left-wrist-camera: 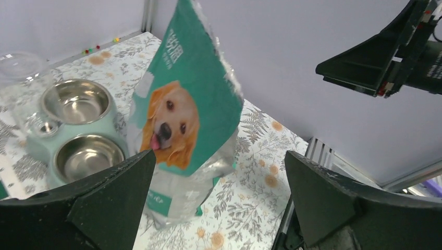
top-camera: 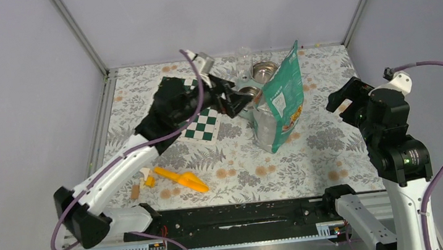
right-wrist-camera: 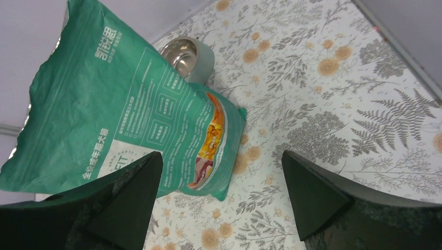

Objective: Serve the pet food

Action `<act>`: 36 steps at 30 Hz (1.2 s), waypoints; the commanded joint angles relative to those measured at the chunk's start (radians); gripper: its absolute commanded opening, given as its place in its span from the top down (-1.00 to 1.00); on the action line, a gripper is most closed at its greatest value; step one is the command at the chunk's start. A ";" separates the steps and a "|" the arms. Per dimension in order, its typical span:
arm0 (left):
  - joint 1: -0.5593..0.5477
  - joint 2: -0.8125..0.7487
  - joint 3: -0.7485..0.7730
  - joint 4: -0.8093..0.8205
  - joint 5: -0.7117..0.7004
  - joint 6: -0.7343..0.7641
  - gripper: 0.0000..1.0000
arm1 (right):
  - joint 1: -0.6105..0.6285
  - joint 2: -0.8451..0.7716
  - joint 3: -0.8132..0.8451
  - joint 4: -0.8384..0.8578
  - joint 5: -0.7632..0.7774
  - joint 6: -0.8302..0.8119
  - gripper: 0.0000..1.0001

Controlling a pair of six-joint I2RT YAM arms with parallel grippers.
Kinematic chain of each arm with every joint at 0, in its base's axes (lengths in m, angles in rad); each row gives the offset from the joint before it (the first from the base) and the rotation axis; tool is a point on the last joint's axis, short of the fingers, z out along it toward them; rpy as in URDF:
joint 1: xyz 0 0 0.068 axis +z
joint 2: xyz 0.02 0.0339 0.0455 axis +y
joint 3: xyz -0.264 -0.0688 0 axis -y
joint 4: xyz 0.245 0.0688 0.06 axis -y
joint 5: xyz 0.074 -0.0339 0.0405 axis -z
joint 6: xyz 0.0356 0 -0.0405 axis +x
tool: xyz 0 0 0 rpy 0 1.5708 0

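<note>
The tall teal-green bag (top-camera: 279, 97) with a golden dog picture stands upright mid-table. It also shows in the left wrist view (left-wrist-camera: 182, 104) and the right wrist view (right-wrist-camera: 120, 114). No kibble shows in any view. A pale green double feeder with two empty steel bowls (top-camera: 256, 78) stands just behind the bag and shows in the left wrist view (left-wrist-camera: 78, 130). My left gripper (top-camera: 236, 101) is open and empty, just left of the bag (left-wrist-camera: 220, 161). My right gripper (top-camera: 341, 103) is open and empty, apart to the bag's right (right-wrist-camera: 221, 156).
An orange plastic scoop (top-camera: 182, 180) lies near the front left, with small wooden and yellow pieces (top-camera: 141, 184) beside it. A green-and-white checkered mat (top-camera: 205, 125) lies under the left arm. A clear plastic cup (top-camera: 243, 57) stands behind the bowls. Grey walls enclose the table.
</note>
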 commanded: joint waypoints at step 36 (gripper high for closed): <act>-0.329 0.232 0.362 0.005 -0.490 0.034 1.00 | -0.002 0.068 0.127 -0.128 -0.062 0.054 -0.89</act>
